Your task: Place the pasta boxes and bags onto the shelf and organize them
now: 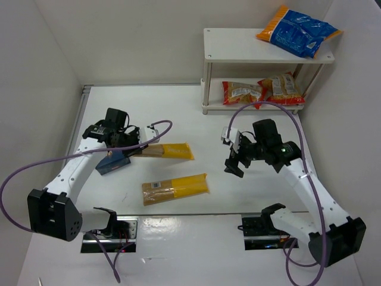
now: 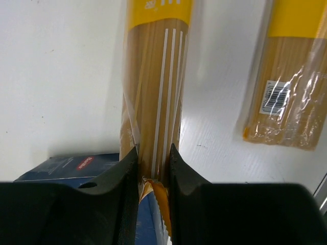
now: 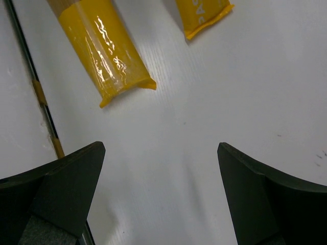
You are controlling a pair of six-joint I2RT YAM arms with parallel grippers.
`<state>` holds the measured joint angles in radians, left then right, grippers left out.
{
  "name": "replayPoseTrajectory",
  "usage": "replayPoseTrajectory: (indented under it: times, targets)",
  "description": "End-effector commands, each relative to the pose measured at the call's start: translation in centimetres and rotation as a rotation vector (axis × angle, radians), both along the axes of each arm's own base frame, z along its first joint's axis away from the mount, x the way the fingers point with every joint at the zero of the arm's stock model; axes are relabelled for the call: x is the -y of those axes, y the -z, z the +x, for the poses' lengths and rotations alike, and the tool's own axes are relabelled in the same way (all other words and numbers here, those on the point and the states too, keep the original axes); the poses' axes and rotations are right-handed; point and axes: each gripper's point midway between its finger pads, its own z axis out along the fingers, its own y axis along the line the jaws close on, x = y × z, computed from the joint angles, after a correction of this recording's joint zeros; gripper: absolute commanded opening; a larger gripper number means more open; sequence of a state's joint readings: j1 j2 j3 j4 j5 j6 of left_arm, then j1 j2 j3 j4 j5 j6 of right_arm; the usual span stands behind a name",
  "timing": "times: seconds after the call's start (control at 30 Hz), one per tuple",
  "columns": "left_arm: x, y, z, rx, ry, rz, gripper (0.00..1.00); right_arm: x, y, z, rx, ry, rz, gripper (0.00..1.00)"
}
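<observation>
Left end effector [image 2: 153, 158] is clenched on the tan end of the long yellow plastic spaghetti packet [image 1: 172, 151]. Packet long axis runs frame-right; the white 2-tier shelf [image 1: 238, 47] stands upper right.

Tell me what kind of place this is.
Probably a robot test booth, not a kitchen: plain white walls box in a white table, a left arm and right arm are bolted at its edge, and a little shelf holds pasta bags.

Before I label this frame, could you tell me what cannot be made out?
Dark-blue pasta box: top and left wrist views, partly hidden by left gripper and held spaghetti packet.
Free spaghetti packet: left wrist view, cut by the edge.
Red-and-yellow bags: top view, print too small.
</observation>
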<state>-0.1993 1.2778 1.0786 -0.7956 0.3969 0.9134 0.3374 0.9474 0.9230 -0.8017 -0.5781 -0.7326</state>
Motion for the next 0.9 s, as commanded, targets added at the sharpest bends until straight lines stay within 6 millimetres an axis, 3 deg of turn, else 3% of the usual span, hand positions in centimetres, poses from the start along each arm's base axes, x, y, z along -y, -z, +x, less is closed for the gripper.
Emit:
replayPoseTrajectory:
  times: [0.0,0.13,0.3,0.4,0.43,0.47,0.53,0.57,0.63,0.67,0.7,0.77,0.8,0.87]
  targets:
    - [2.4,-3.1,0.1,0.075,0.062,-0.139,0.0,-2.8,-2.1,1.2,0.018,-0.12,0.064,0.99]
    - [2.7,-2.2,-0.5,0.07,0.054,-0.166,0.0,-6.0,-3.8,2.7,0.045,-0.21,0.194,0.99]
    - [2.8,-0.8,-1.2,0.041,0.017,-0.197,0.0,-9.8,-3.1,7.0,0.088,-0.239,0.233,0.94]
    - [2.9,-0.5,-1.2,0.046,0.007,-0.205,0.0,-12.6,-0.4,8.7,0.029,-0.287,0.209,0.93]
    - [2.9,-0.2,-1.3,0.036,-0.004,-0.211,0.0,-13.6,-0.9,9.4,0.039,-0.312,0.212,0.93]
    - [2.8,-0.4,-1.1,0.048,-0.017,-0.212,0.0,-14.7,1.3,9.8,-0.016,-0.336,0.184,0.93]
    - [2.8,-0.4,-1.2,0.04,-0.028,-0.218,0.0,-15.7,1.7,11.0,-0.022,-0.372,0.154,0.93]
    - [2.9,-0.6,-1.0,0.043,-0.033,-0.223,0.0,-16.5,4.0,11.1,-0.074,-0.391,0.128,0.93]
    - [2.7,-0.5,-0.9,0.046,-0.04,-0.215,0.0,-17.4,4.3,11.7,-0.068,-0.435,0.105,0.93]
    - [2.7,-0.5,-1.0,0.041,-0.046,-0.218,0.0,-17.9,5.7,11.7,-0.096,-0.447,0.091,0.93]
    - [2.6,-0.4,-0.9,0.043,-0.052,-0.211,0.0,-18.6,5.4,11.8,-0.079,-0.481,0.096,0.93]
    - [2.5,-0.8,-0.7,0.05,-0.064,-0.211,0.0,-18.8,7.1,11.0,-0.124,-0.506,0.07,0.94]
    - [2.5,-0.9,-0.5,0.058,-0.063,-0.213,0.0,-19.3,6.8,11.1,-0.094,-0.532,0.069,0.94]
    - [2.4,-0.9,-0.4,0.056,-0.076,-0.208,0.0,-19.6,7.9,10.3,-0.121,-0.552,0.055,0.94]
